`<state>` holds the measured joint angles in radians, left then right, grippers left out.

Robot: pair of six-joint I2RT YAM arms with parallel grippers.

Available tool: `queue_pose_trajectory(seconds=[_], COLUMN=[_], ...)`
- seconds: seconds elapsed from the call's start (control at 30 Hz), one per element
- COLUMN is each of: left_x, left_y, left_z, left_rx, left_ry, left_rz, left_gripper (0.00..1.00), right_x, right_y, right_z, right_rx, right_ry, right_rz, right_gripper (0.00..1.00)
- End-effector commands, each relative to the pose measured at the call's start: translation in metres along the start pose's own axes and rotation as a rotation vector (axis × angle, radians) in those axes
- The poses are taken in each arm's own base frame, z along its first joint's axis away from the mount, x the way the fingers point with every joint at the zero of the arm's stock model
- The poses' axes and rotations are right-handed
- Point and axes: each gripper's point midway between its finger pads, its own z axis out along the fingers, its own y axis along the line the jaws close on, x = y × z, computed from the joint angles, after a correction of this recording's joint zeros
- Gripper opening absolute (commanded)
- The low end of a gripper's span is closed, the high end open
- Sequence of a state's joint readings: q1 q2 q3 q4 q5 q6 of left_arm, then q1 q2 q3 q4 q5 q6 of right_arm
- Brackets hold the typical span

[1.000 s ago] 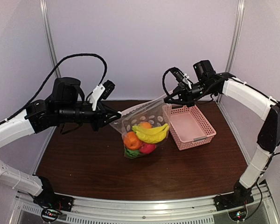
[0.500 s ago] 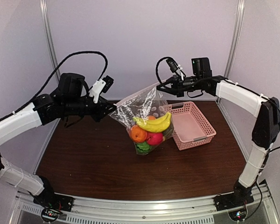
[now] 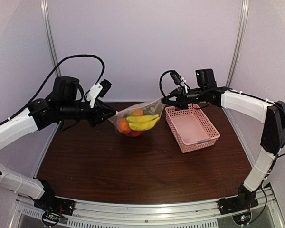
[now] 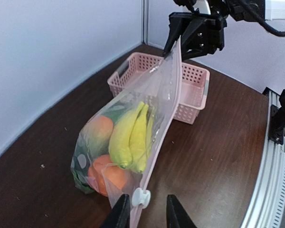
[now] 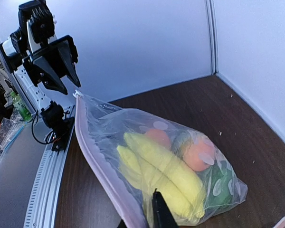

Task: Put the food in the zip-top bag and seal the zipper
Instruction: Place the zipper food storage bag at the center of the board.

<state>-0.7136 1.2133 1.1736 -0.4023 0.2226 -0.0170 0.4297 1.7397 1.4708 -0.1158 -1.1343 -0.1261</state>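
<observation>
The dark brown wooden table [image 3: 133,175] carries a pink latticed plastic basket [image 3: 192,128]. To its left, the clear crinkly plastic zip-top bag [image 3: 135,116] hangs stretched between the arms. Inside lie a yellow banana bunch [image 3: 142,121] and an orange ball [image 3: 123,126] (other pieces blur behind plastic). The left fingers [image 4: 121,213] are opening at the pale pink zipper strip [image 5: 92,149] by its small white slider tab [image 4: 140,197]; the right fingers [image 5: 157,211] are opening at the opposite end.

Both arms aloft, left end effector [image 3: 109,115] and right end effector [image 3: 165,100] opening, facing inward.
</observation>
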Motion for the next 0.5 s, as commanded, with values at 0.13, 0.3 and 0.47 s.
queue_pose_trajectory(seconds=[0.13,0.3,0.47], left_x=[0.079,0.034,0.027], left_y=[-0.057,-0.029,0.028], left_z=[-0.009,-0.037,-0.035], left_rx=[0.274,0.091,-0.222], left_ry=[0.140,-0.006,0.005], left_rz=[-0.193,-0.119,-0.103], left_gripper=[0.53,0.71,0.73], right_x=[0.147,0.137,0.130], right_y=[0.079,0.108,0.105], right_z=[-0.022,-0.061,-0.094], right_rx=[-0.175,-0.218,-0.131], right_ry=[0.501,0.631,0.728], right_rz=[-0.054,-0.158,-0.200], right_gripper=[0.47,0.59,0.69])
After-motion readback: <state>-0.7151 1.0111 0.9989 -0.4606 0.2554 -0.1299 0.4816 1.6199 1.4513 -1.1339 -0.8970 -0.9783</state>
